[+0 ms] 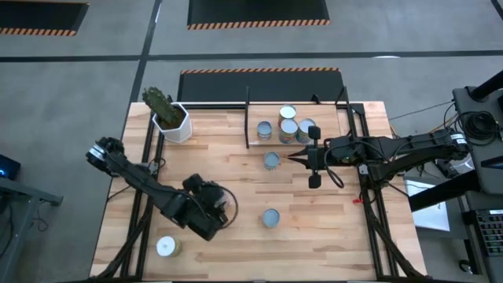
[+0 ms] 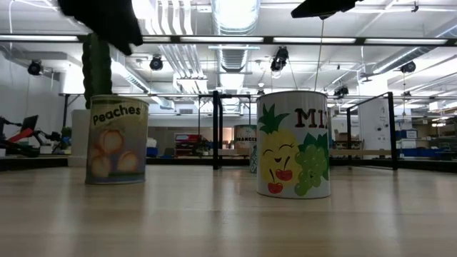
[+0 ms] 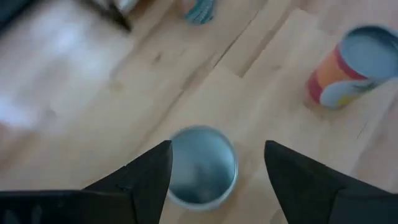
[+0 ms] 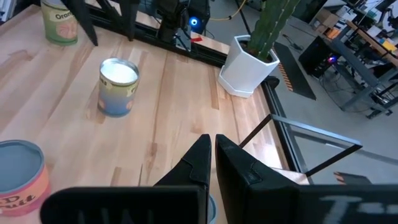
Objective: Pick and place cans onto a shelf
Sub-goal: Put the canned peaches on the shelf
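Note:
My left gripper (image 1: 226,206) (image 3: 217,146) is open and hovers high over a can with a blue-grey top (image 3: 200,165), one finger on each side and clear of it. In the high view the gripper hides this can. The low view shows a Peaches can (image 2: 118,139) below it. My right gripper (image 1: 292,157) (image 4: 212,138) is shut and empty, raised above a can (image 1: 272,160) just in front of the shelf (image 1: 334,122). Several cans (image 1: 288,131) stand upright on the shelf's board. Another can (image 1: 270,218) (image 3: 351,65) stands on the table, and a white-topped can (image 1: 166,247) stands near the front left.
A white hexagonal pot with a cactus (image 1: 171,119) (image 4: 249,65) stands at the far left of the table. Thin black shelf posts (image 1: 247,118) rise at the shelf's corners. Black table frame bars (image 1: 145,181) run along both sides.

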Robot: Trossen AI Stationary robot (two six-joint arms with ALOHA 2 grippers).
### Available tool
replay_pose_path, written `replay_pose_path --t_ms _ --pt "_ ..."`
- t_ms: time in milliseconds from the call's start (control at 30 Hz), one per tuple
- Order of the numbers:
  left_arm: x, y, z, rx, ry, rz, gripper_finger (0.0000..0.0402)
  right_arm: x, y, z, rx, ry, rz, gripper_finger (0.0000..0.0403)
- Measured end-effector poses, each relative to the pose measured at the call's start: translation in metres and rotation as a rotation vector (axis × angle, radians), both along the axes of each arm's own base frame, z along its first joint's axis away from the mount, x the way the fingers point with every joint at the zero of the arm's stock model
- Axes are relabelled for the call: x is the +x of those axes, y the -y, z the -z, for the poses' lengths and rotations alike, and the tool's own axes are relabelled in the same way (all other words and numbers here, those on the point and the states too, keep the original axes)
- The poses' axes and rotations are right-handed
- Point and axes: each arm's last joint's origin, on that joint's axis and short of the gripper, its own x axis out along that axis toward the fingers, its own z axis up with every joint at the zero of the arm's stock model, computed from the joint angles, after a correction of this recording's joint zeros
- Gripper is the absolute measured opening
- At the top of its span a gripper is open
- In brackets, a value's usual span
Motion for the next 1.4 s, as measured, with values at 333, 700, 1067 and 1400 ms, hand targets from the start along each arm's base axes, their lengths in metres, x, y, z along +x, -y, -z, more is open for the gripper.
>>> replay_pose_path --t_ms 333,700,1067,1400 --pt "-0.010 -0.011 0.018 -0.195 0.095 -0.301 0.0262 -0.001 0.000 0.002 0.006 -0.017 0.003 0.0012" --pt "-0.005 -0.010 0.022 -0.230 0.082 -0.345 0.0324 -0.001 0.000 0.002 0.012 -0.017 0.006 0.0012" --pt "0.000 -0.008 0.036 -0.201 0.059 -0.374 0.0343 -0.001 0.000 0.003 0.026 -0.024 0.012 0.0012" --pt "0.006 -0.005 0.053 -0.152 0.021 -0.381 0.0343 -0.001 0.000 0.002 0.027 -0.024 0.013 0.0012"
